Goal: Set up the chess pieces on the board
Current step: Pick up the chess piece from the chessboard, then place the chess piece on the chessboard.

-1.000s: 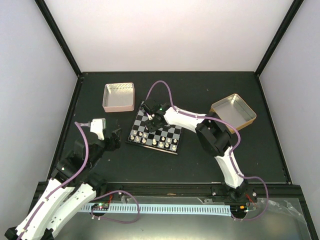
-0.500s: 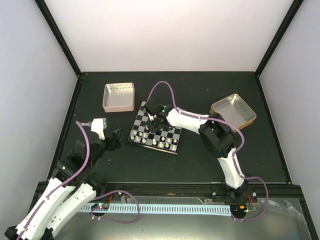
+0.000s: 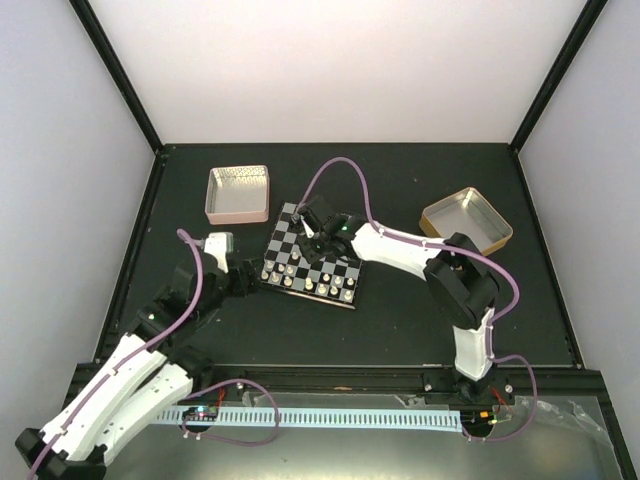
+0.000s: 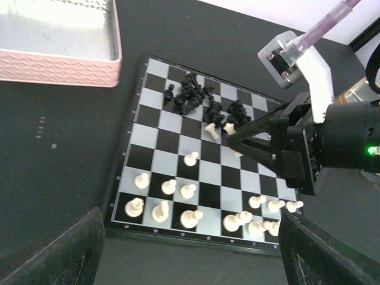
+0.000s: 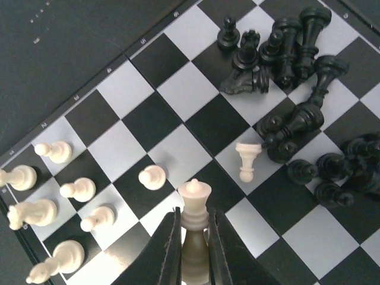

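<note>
The board lies mid-table. Cream-white chess pieces stand along its near rows, and black ones lie heaped at the far side. My right gripper hangs over the board's middle, shut on a tall cream-white piece held upright between its fingers. A white pawn lies on its side beside the black heap. My left gripper stands open and empty at the board's near left edge, its fingers wide apart.
A pink tin sits behind the board on the left. To the right stands a gold tin. In the left wrist view the right arm reaches over the board's right half.
My right gripper has closed on the cream-white piece over the board. The left arm has swung right, up to the board's left edge.
</note>
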Controlling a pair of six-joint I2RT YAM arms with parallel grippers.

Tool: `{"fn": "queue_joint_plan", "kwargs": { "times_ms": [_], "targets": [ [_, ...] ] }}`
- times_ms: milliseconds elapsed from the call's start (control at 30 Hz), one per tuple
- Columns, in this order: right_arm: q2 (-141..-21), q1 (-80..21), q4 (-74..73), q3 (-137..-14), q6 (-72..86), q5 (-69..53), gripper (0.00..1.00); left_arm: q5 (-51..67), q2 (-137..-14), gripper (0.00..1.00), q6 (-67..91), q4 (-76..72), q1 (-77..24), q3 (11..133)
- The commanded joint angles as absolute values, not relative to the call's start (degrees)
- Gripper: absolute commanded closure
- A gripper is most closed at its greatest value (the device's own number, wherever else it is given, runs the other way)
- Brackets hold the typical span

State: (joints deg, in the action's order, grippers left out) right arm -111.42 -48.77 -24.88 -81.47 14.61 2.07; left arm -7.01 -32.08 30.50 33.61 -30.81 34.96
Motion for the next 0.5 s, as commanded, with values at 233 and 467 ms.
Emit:
{"fn": "queue_joint_plan", "kwargs": {
  "times_ms": [233, 467],
  "targets": [
    [-99.0, -48.9, -1.7, -64.7, 13.0, -3.3, 0.96, 6.4, -44.1, 0.18, 43.0, 12.7, -30.5, 33.3],
    [-90.2, -48.9, 10.4, -55.9, 10.5, -10.3, 0.97, 11.4, -49.7, 0.18, 48.1, 7.7, -30.1, 35.6]
  ]
}}
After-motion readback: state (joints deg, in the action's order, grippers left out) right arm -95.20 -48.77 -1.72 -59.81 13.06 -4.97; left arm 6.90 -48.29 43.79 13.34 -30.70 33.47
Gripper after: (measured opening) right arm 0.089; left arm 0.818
